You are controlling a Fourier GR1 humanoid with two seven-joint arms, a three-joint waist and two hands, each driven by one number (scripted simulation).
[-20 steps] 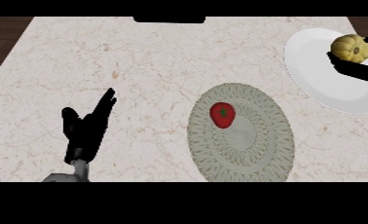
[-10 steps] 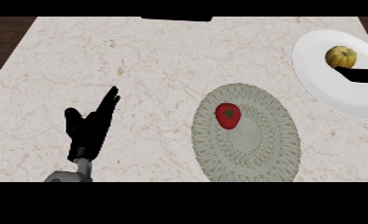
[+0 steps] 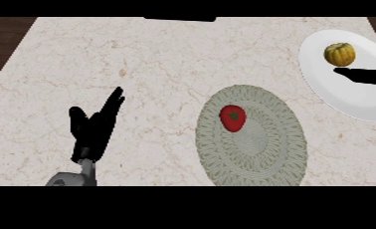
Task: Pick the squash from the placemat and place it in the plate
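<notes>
1. Small yellow ribbed squash: on white round plate, upper right.
2. Black right hand: right edge, just below squash; finger state indiscernible.
3. Black left hand: lower left, fingers straight, empty.
4. Red round fruit: on grey woven placemat, lower centre.

No readable text or labels

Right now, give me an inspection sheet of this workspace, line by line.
Surface: pale marble counter, with a dark strip along its left edge.
Job's things: yellow squash lies on the white plate at right; round woven placemat lies beside the plate.
Clutter: red tomato lies on the placemat.
Hands: left hand open, fingers up, resting lower left; right hand shows as a dark shape over the plate, just below the squash, fingers unclear.
Cables: nothing seen.
Surroundings: dark object at the counter's far edge.
</notes>
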